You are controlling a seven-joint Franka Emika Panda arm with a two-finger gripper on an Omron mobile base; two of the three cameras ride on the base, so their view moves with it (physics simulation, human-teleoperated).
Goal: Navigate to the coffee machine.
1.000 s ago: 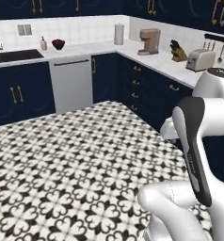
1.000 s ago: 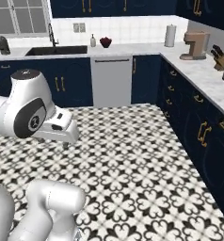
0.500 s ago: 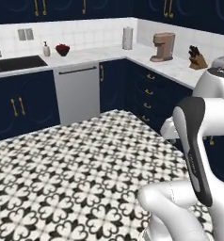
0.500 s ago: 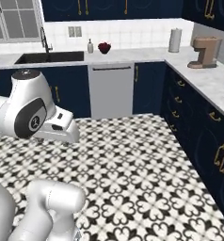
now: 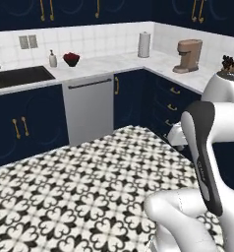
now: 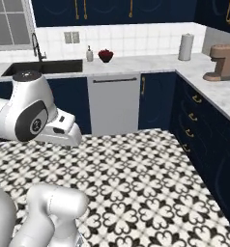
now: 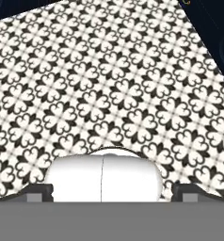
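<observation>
Coffee machine: tan-brown, rounded overhanging head, upright column, round base. Stands on the pale marble counter along the right wall, past the corner. White cylindrical paper towel roll near it, toward the corner; steel-grey dishwasher front further left, under the counter. Floor patterned black-and-white tile. Gripper: finger spread cannot be told; nothing seen held.

Small tan-brown coffee machine stands on the white marble counter at right, well apart from the white paper towel roll in the corner. A stainless dishwasher sits below, between navy cabinets. Black-and-white patterned floor lies ahead.
</observation>
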